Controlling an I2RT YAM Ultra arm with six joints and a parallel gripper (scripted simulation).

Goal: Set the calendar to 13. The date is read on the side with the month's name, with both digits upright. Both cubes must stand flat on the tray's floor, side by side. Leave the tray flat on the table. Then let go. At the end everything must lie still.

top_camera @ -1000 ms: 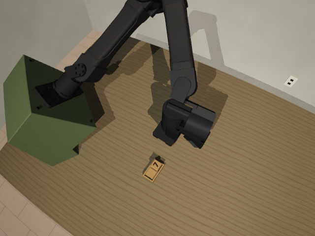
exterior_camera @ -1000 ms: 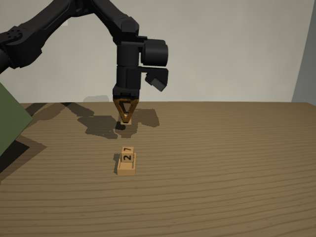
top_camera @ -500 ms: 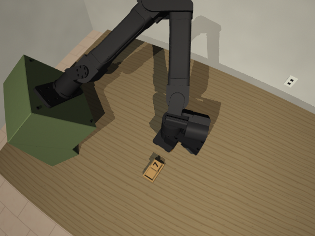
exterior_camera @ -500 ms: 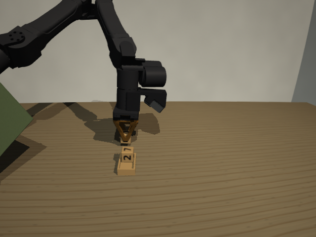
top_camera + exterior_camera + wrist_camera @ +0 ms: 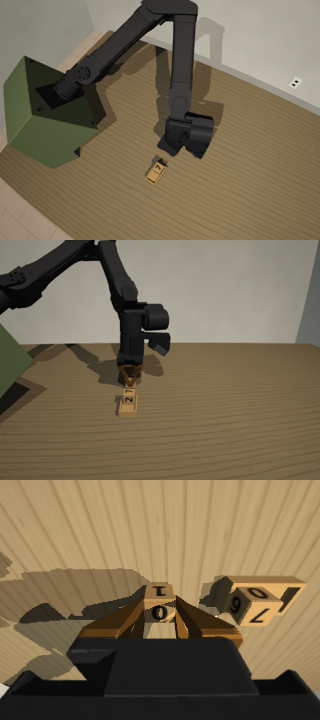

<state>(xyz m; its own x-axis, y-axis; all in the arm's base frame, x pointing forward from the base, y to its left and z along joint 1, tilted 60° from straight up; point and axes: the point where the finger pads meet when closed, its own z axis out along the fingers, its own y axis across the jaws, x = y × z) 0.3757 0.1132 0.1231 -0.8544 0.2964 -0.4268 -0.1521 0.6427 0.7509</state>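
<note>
The claw (image 5: 130,383) (image 5: 159,600) is closed on a cube (image 5: 131,384) (image 5: 159,611) near the tray (image 5: 155,183) (image 5: 127,413) (image 5: 270,579). The other cube (image 5: 159,167) (image 5: 128,398) (image 5: 257,606) sits in the tray, 7 facing up.

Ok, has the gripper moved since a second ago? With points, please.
Yes. In the exterior view the gripper (image 5: 170,147) (image 5: 131,383) (image 5: 159,600) has come down, its tips now nearer the tray (image 5: 150,180) (image 5: 127,414) (image 5: 270,579), which sits where it did.
</note>
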